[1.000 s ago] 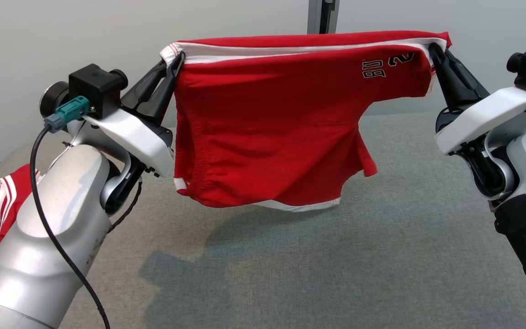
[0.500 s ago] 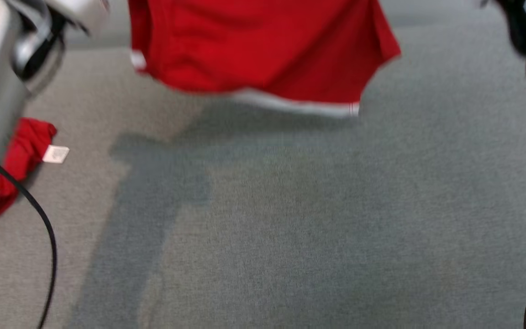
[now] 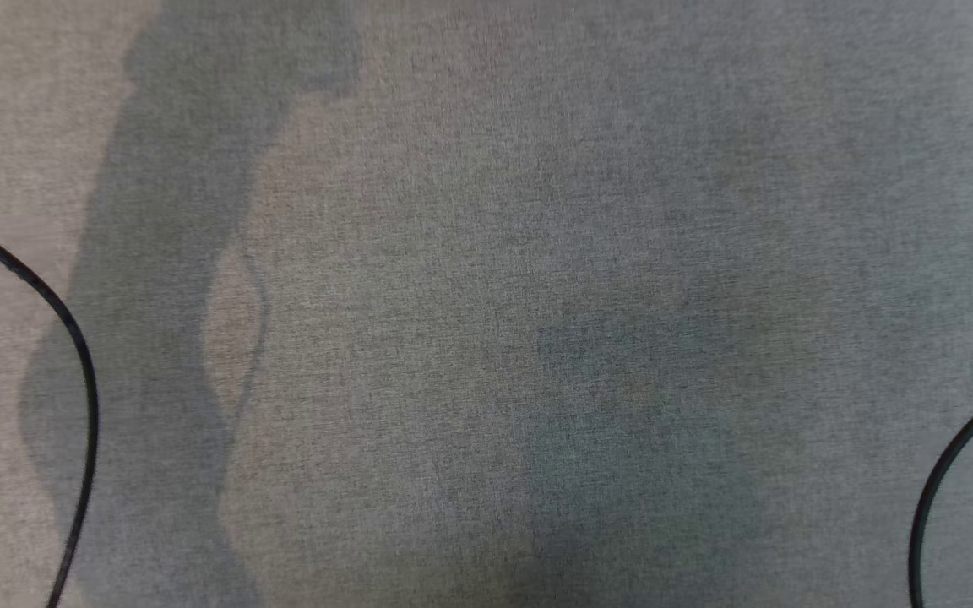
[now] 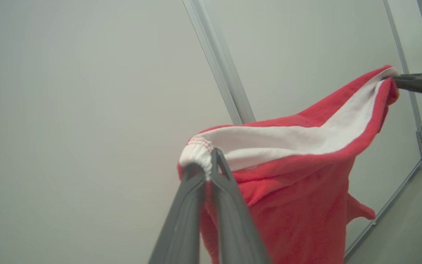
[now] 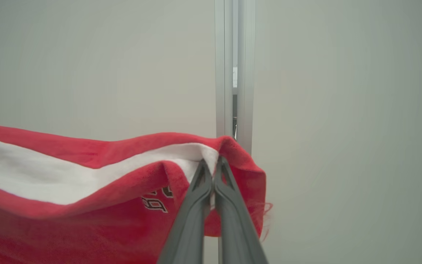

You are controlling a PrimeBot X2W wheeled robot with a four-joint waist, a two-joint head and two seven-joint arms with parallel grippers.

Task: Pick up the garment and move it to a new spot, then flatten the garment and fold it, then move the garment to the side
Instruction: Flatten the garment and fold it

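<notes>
My left gripper [image 4: 211,158] is pinched tight. Its two dark fingers [image 4: 183,223] press together along their length, with the white-banded edge of the red garment [image 4: 291,205] bunched at their tips. My right gripper [image 5: 214,164] is clamped the same way on the opposite corner. In my left wrist view it reaches in level from the right edge, well apart from my left, the cloth slung between us.

Soft matt cloth garment [image 4: 299,205], coarse woven grey surface [image 3: 486,304]
</notes>
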